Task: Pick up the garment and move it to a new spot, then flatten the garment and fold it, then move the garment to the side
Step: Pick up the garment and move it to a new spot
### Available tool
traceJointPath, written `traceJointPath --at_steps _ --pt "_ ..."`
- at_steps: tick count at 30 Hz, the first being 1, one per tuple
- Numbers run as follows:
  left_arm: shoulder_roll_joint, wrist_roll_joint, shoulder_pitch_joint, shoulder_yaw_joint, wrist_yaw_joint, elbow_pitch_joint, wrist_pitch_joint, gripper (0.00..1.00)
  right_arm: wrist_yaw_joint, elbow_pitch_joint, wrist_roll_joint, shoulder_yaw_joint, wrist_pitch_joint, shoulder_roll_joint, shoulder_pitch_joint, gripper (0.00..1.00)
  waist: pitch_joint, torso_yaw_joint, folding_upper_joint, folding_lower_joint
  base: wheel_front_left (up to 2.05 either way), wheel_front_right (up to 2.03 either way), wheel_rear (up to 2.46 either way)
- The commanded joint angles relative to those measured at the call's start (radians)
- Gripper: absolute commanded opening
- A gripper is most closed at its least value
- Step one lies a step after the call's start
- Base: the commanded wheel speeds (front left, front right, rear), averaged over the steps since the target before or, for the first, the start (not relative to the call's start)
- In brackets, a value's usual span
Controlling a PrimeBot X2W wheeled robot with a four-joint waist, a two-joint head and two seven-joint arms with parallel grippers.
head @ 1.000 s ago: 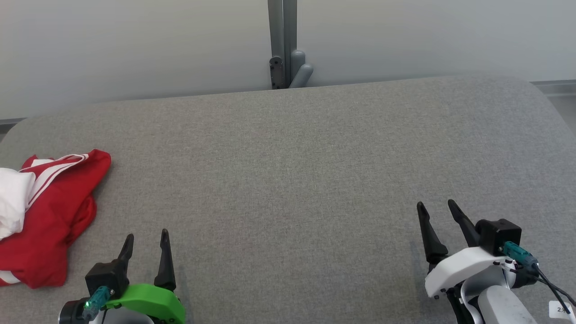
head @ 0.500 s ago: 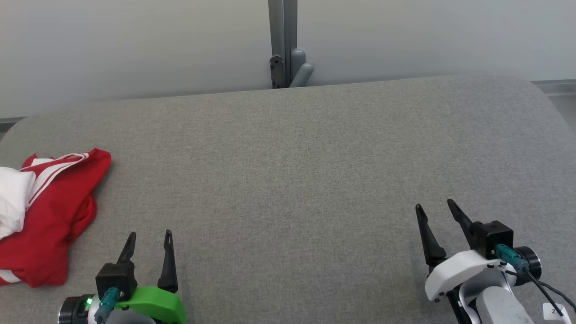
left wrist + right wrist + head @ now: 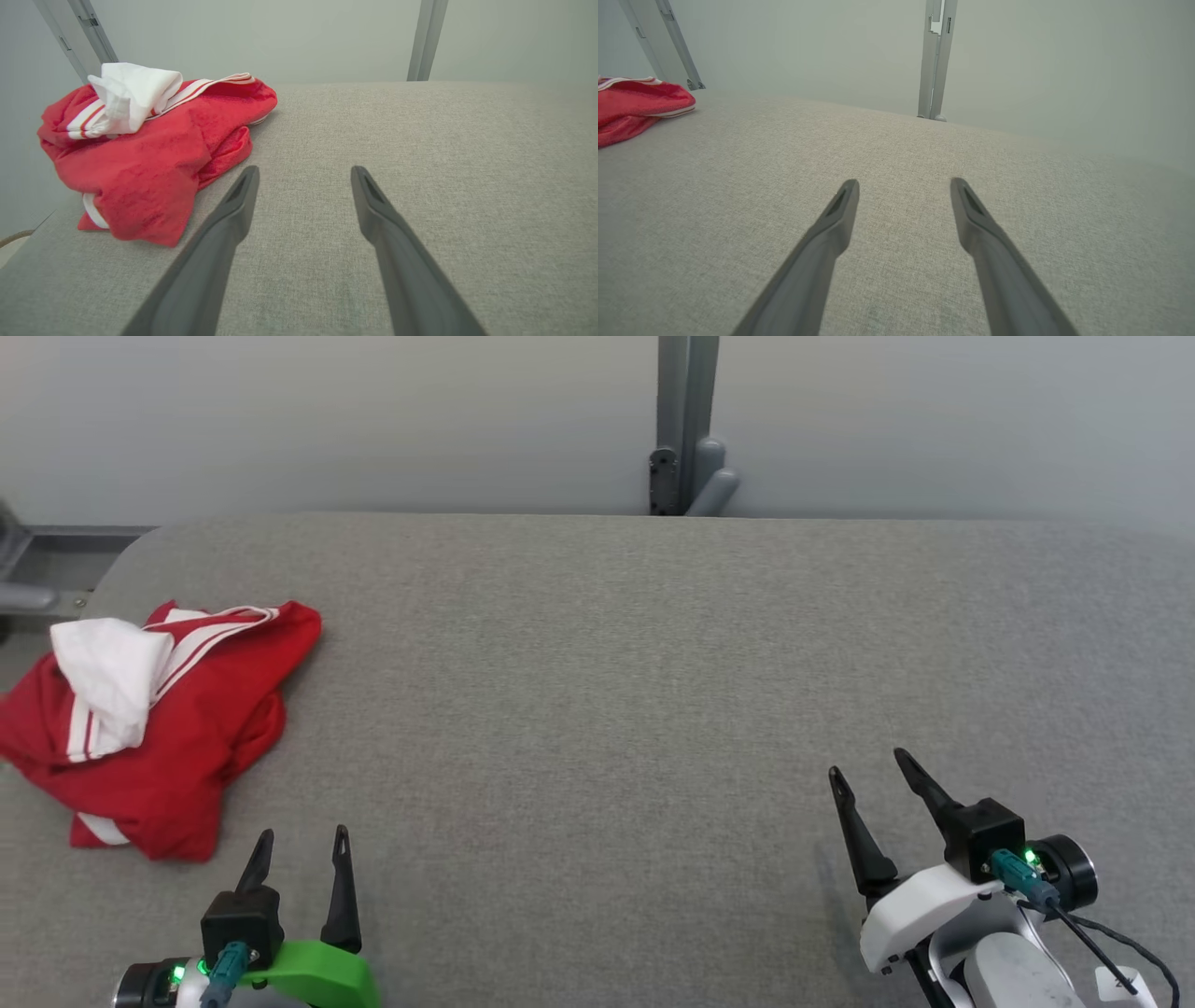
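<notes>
The garment (image 3: 177, 728) is a crumpled red piece with white stripes and a white part on top, lying at the left end of the grey padded table (image 3: 607, 663). In the left wrist view the garment (image 3: 149, 154) sits ahead and to the left of my fingers. My left gripper (image 3: 301, 840) is open near the front edge, just right of the garment and apart from it. My right gripper (image 3: 866, 763) is open at the front right, far from the cloth. In the right wrist view the garment (image 3: 635, 105) shows at the far left.
A grey wall panel with a metal post (image 3: 686, 425) stands behind the table's far edge. The table's rounded left corner (image 3: 121, 555) lies just beyond the garment, with a metal frame (image 3: 47, 569) past it.
The head camera has turned to the left, so the whole picture shifted right and the garment shows in full. Both grippers stay open, with the left one a bit lower in view.
</notes>
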Motion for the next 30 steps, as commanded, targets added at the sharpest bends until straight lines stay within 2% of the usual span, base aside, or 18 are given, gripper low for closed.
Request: traceJointPath --at_steps 1,8,13,19,30 --pt "0.004 0.000 0.013 0.010 0.001 0.006 -0.001 1.00 0.000 -0.005 0.006 0.008 -0.005 0.006 0.000 1.00 -0.009 0.120 0.0000 0.0000 0.00 0.00 0.00" --pt "0.016 -0.006 0.046 0.040 -0.016 0.016 -0.001 1.00 0.000 0.001 0.020 0.065 -0.005 0.019 -0.008 1.00 -0.012 0.307 0.0000 0.0000 0.00 0.00 0.00" --pt "0.016 -0.024 0.069 0.075 -0.026 0.016 -0.001 1.00 0.000 0.007 0.033 0.098 -0.005 0.026 -0.019 1.00 -0.007 0.370 0.0000 0.0000 0.00 0.00 0.00" --pt "0.011 -0.037 0.080 0.106 -0.033 0.009 -0.001 1.00 0.000 0.010 0.035 0.112 -0.004 0.025 -0.020 1.00 0.007 0.369 0.0000 0.0000 0.00 0.00 0.00" --pt "0.002 -0.086 -0.011 0.148 -0.067 -0.001 -0.001 1.00 0.000 0.011 0.041 0.118 -0.004 -0.012 -0.039 1.00 0.055 0.283 0.0000 0.0000 0.00 0.00 0.00"
